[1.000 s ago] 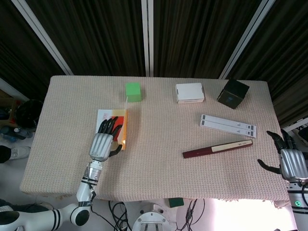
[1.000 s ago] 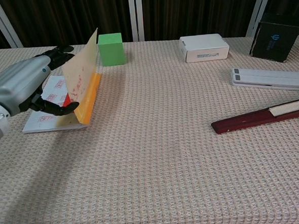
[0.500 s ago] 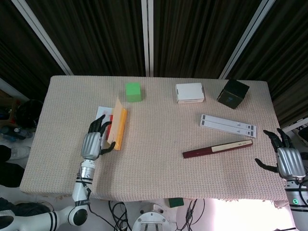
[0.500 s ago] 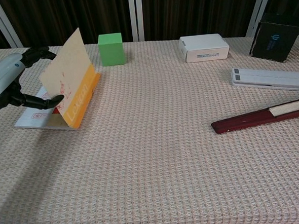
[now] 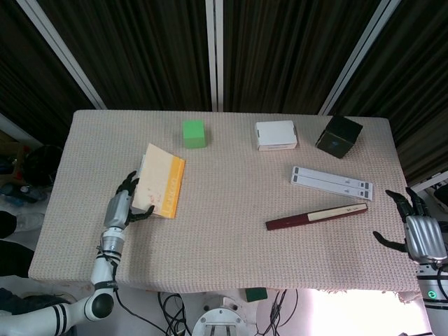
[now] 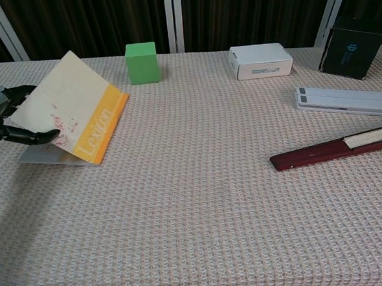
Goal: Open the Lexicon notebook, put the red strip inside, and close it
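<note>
Chest view, nearest: we've got the long dark red case (image 6: 328, 150) with a cream end lying on the right of the woven table cover (image 6: 203, 233), slanting up toward the right edge.
Right hand (image 5: 425, 234): only the head view catches it, off the table's right edge, holding nothing with fingers spread.
Left hand (image 6: 5, 122): at the table's left edge, fingers (image 6: 40, 136) on the lifted cover of the Lexicon notebook (image 6: 79, 120); it's holding that cover from the open side.
Notebook: left side of the table, cover tilted at a low slant over the pages, orange spine band with "Lexicon" facing us, so not flat shut.
Red strip: we can't honestly make it out here, probably hidden under the cover.
Mid right: a flat white bar (image 6: 344, 100) with small markings, just behind the red case.
Far row: green cube (image 6: 141, 62) behind the notebook, white box (image 6: 260, 61) near the middle, black box (image 6: 353, 50) tilted at the far right.
</note>
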Motion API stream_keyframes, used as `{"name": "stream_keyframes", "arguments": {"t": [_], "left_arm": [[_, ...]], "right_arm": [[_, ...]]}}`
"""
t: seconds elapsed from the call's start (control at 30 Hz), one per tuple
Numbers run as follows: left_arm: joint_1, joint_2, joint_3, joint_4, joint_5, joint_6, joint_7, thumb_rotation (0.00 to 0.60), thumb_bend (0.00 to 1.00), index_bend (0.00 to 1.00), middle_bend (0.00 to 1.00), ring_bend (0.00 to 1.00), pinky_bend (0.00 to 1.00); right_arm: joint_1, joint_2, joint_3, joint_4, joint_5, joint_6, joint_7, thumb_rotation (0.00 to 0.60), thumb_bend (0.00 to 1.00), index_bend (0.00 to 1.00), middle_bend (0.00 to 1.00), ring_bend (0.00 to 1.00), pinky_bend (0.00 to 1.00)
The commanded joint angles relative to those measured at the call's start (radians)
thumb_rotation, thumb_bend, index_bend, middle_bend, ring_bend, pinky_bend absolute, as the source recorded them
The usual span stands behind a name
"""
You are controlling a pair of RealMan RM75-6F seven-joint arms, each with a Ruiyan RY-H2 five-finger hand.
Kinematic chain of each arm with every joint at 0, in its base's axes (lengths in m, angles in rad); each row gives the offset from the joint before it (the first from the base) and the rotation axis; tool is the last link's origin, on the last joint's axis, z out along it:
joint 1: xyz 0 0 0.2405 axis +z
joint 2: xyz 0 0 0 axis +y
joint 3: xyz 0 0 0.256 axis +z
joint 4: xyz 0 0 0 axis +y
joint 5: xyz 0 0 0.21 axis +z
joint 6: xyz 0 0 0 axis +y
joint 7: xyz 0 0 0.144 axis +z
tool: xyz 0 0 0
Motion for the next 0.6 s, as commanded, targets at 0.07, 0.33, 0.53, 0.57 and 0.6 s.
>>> {"name": "stream_keyframes", "arguments": {"t": [0.07, 0.33, 0.53, 0.57, 0.6], "left_arm": [[0.006, 0.016, -0.007, 0.011, -0.009, 0.020, 0.010, 0.600, 0.26, 0.19, 0.00, 0.00, 0.06], [0.022, 0.132, 0.026, -0.011, 0.132, 0.129, 0.106, 0.600, 0.26, 0.19, 0.00, 0.00, 0.06], [0.047, 0.310, 0.079, -0.061, 0.223, 0.121, 0.125, 0.600, 0.26, 0.24, 0.06, 0.00, 0.06], [0.057, 0.329, 0.083, -0.067, 0.228, 0.132, 0.125, 0.600, 0.26, 0.24, 0.06, 0.00, 0.06], [0.067, 0.350, 0.092, -0.070, 0.242, 0.142, 0.123, 0.600, 0.26, 0.24, 0.06, 0.00, 0.06]], "right_arm": [[-0.001, 0.002, 0.000, 0.001, -0.002, 0.003, 0.003, 0.600, 0.13, 0.15, 0.15, 0.00, 0.11], [-0.009, 0.013, 0.001, -0.003, -0.003, 0.020, 0.006, 0.600, 0.13, 0.15, 0.15, 0.00, 0.11], [-0.018, 0.036, -0.005, -0.010, -0.002, 0.022, -0.002, 0.600, 0.13, 0.15, 0.15, 0.00, 0.11], [-0.020, 0.040, -0.005, -0.010, 0.000, 0.024, -0.003, 0.600, 0.13, 0.15, 0.15, 0.00, 0.10], [-0.022, 0.045, -0.006, -0.010, 0.001, 0.025, -0.003, 0.600, 0.13, 0.15, 0.15, 0.00, 0.10]]}}
